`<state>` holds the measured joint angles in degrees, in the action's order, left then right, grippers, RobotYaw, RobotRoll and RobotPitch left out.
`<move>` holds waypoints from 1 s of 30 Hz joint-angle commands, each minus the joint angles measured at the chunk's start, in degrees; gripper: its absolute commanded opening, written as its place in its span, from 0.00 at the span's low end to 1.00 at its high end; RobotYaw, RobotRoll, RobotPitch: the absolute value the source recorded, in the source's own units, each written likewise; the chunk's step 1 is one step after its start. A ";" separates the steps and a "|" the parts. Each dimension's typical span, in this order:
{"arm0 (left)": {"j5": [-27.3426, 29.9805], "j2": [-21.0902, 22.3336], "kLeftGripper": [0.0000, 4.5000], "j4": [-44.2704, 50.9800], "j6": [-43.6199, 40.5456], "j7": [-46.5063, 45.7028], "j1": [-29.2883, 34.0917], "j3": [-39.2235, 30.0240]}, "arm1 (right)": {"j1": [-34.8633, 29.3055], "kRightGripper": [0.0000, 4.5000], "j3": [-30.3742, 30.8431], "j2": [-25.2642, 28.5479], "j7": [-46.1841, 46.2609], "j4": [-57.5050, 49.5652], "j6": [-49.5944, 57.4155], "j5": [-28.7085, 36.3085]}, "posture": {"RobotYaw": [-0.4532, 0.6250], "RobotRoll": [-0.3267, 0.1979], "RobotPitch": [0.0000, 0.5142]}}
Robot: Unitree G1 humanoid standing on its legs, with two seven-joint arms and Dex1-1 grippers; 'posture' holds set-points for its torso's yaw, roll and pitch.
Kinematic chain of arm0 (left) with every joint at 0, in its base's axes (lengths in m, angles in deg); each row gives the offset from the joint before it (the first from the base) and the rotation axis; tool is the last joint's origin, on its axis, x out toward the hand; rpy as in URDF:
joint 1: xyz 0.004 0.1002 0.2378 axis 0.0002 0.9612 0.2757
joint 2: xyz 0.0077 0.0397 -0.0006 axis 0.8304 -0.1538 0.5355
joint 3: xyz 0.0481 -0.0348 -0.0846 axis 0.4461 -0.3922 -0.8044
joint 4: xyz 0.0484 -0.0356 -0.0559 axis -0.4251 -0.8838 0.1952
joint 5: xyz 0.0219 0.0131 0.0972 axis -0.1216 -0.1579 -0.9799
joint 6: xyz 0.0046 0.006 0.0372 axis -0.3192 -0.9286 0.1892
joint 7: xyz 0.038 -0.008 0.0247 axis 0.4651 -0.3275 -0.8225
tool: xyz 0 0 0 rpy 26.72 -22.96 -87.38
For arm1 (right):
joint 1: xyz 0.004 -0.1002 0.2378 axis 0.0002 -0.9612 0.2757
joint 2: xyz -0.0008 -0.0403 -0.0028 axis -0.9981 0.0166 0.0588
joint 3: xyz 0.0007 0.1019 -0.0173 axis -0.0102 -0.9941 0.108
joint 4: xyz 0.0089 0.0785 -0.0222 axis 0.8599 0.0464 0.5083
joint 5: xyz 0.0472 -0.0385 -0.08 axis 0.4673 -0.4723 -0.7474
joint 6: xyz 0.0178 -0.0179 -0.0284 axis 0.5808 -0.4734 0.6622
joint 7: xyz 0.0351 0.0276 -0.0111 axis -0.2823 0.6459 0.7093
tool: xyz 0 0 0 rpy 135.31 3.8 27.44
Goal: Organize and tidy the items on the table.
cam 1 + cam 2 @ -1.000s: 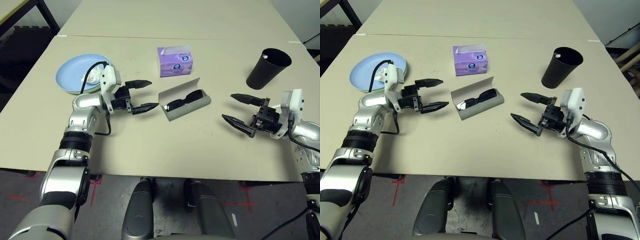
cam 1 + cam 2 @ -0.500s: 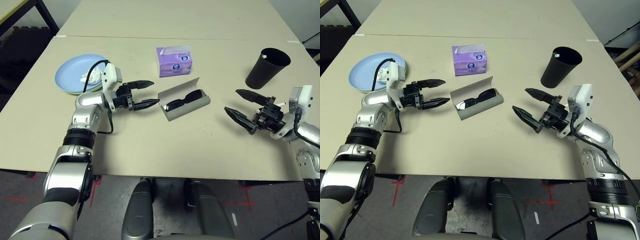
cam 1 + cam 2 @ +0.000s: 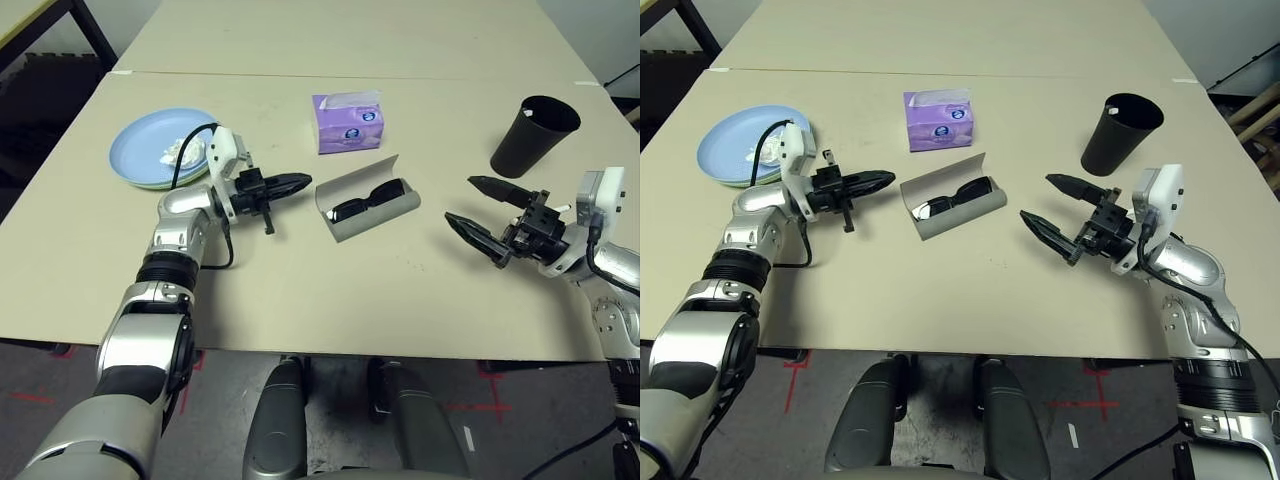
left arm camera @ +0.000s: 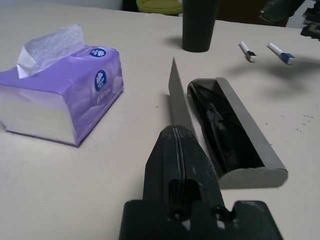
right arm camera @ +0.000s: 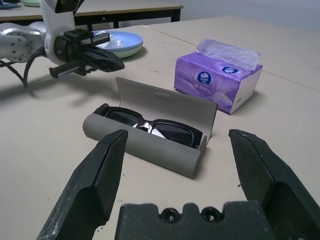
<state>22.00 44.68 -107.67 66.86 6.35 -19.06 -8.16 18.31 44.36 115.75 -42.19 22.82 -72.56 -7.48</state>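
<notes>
**Desk editor:** So where does the tidying stand?

**Photographer:** Mid-job, by my reading. On the beige desk [image 3: 300, 300], the black sunglasses [image 3: 368, 203] already lie inside the grey glasses case [image 3: 372, 213], whose lid stands upright and open. Taking that case as the clock's centre in the head view, the left hand [image 3: 292, 183] sits at nine o'clock, just beside the case's end, its two black fingers pressed together on nothing and aimed level at the lid.

**Desk editor:** And the other arm?

**Photographer:** The right hand [image 3: 482, 208] hovers at three o'clock, well apart from the case, fingers spread wide and gripping nothing. A tall black cup [image 3: 535, 135] stands at about two o'clock, a purple tissue box [image 3: 349, 122] at twelve.

**Desk editor:** The crockery?

**Photographer:** Out at ten o'clock: a light blue plate [image 3: 140, 150] stacked on a pale green plate [image 3: 150, 183], of which a rim peeks out, with a crumpled white tissue wad [image 3: 183, 150] resting on top.

**Desk editor:** The step in hand, then?

**Photographer:** Closing the case, I'd judge. The joined fingers look set to act as a pusher. The next move calls for nudging the lid over the sunglasses until it drops shut, with the right hand staying apart from the case.
</notes>
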 commanded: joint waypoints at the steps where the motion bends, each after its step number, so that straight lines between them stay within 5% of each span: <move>1: -1.96 -0.99 0.01 -3.37 1.09 -1.71 -1.61 -0.12 | -1.01 1.00 0.61 -0.38 0.34 -1.36 0.50 0.37 | 0.50 0.62 0.42; 12: -2.92 -3.36 0.01 -3.83 0.89 0.03 -1.60 0.50 | -2.01 1.00 0.22 -0.37 0.49 -1.72 0.37 0.26 | 0.50 0.62 0.42; 30: -1.61 -3.95 0.01 8.04 -6.77 4.55 5.71 1.71 | -1.57 1.00 0.37 -1.39 0.10 0.40 -1.26 0.02 | 0.50 0.62 0.42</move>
<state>20.22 40.86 -101.04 61.46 9.90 -14.66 -7.46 16.82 44.53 114.48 -41.59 22.61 -72.98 -7.41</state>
